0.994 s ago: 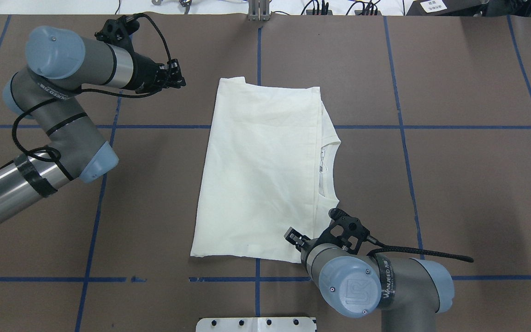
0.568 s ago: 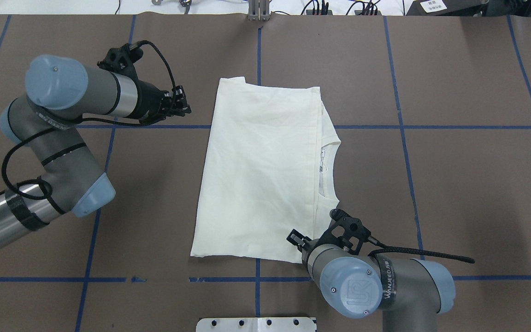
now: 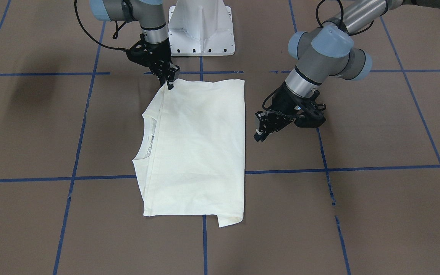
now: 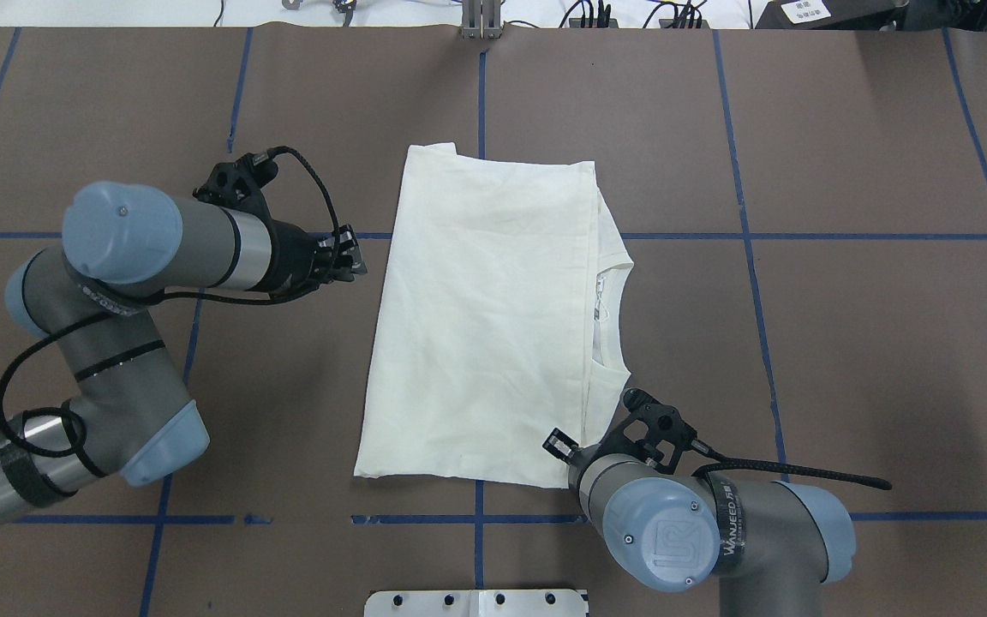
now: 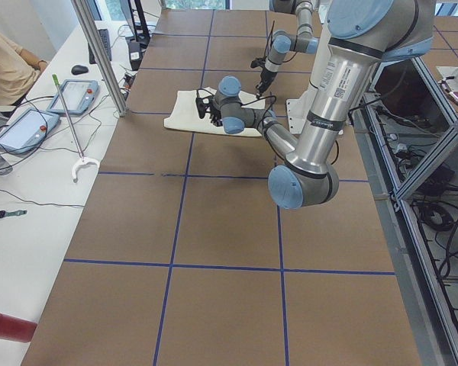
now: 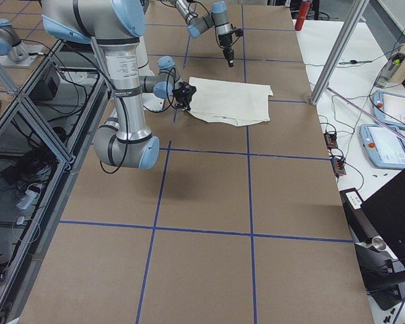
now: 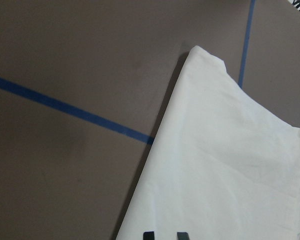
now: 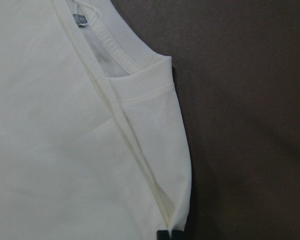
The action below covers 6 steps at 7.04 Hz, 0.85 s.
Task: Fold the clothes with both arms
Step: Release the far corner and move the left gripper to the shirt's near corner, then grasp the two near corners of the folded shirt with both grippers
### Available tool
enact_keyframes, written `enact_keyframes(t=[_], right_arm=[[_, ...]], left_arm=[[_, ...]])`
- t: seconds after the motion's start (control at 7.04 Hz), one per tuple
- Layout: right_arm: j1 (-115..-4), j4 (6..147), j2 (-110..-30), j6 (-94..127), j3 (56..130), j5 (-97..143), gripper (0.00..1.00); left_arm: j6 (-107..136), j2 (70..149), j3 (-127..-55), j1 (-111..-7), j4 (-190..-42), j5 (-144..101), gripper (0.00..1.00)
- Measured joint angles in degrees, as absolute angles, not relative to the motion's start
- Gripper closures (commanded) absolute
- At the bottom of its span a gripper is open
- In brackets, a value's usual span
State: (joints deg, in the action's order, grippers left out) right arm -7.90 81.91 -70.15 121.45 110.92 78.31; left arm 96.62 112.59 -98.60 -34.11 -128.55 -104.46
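Observation:
The cream-white shirt (image 4: pixel 485 317) lies folded and flat at the table's middle; its print is hidden. It also shows in the front-facing view (image 3: pixel 197 145). The collar (image 4: pixel 609 300) peeks out on the right side. My left gripper (image 4: pixel 360 260) hovers just off the shirt's left edge, jaws narrowly open and empty. In the left wrist view, its fingertips (image 7: pixel 149 235) sit over the cloth (image 7: pixel 230 165). My right gripper (image 4: pixel 555 443) is at the shirt's near right corner and appears shut on it (image 8: pixel 175 220). The front-facing view shows it at that corner (image 3: pixel 170 84).
The white base block (image 3: pixel 201 30) stands at the robot's side of the table. Blue tape lines (image 4: pixel 742 236) grid the brown tabletop. A side bench with tablets (image 5: pixel 30 122) and a seated person (image 5: pixel 8 69) lies beyond the far edge.
My left arm has swung toward the robot's side and closer to the shirt's left edge. My right gripper has shifted only slightly at the near right corner.

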Motion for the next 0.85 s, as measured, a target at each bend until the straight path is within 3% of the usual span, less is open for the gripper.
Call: enact_keyframes(t=[0.28, 0.57, 0.85], right_arm=[[-8.1, 81.9, -70.9, 121.1, 112.4, 78.7, 1.0], [-8.2, 81.7, -74.7, 120.8, 115.6, 79.3, 1.0], [-8.2, 81.5, -76.4, 120.8, 116.6, 79.4, 1.0]], left_arm=[[103.3, 108.5, -102.7, -28.0, -127.9, -100.4, 0.53], [107.6, 106.6, -106.5, -23.6, -123.6, -99.3, 0.46], [112.1, 106.5, -109.9, -18.6, -116.7, -99.1, 0.46]])
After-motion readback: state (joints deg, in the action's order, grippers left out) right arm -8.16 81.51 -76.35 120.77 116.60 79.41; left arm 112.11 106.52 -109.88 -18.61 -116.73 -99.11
